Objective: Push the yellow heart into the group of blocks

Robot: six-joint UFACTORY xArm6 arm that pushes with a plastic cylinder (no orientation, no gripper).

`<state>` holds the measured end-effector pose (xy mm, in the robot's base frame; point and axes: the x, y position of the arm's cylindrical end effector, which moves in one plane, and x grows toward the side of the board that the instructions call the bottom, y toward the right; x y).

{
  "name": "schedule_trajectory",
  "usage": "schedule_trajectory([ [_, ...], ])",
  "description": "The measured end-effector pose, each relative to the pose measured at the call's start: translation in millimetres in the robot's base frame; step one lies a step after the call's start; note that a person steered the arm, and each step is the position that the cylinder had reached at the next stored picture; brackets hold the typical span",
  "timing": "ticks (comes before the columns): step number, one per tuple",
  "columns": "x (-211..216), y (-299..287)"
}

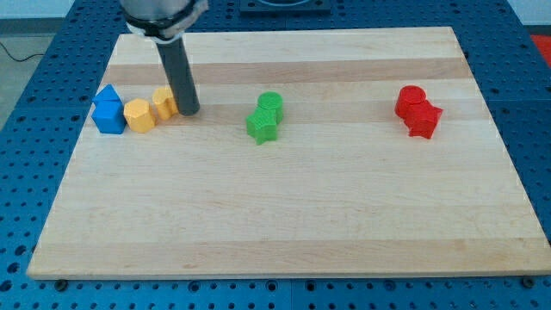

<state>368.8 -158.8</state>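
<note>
Just my tip (pixel 190 112) (touching) yellow heart (pixel 164 102)

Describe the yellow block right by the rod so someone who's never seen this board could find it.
Start at the wooden board's left end, where blue blocks and two yellow blocks sit in a row. The one you want is the rightmost yellow block, with the yellow block to its left. Only this one has my tip against its right side.

Two green blocks (pixel 265 117) touching mid-board, two red blocks (pixel 417 112) touching at view's right
</note>
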Motion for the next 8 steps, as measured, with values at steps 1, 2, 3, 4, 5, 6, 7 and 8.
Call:
schedule_trajectory([
  [1, -10, -31],
  [2, -10, -42],
  [3, -10, -34],
  [4, -34, -21],
  [5, -60, -24],
  [6, -62, -49],
  [7, -47, -70],
  [8, -17, -82],
])
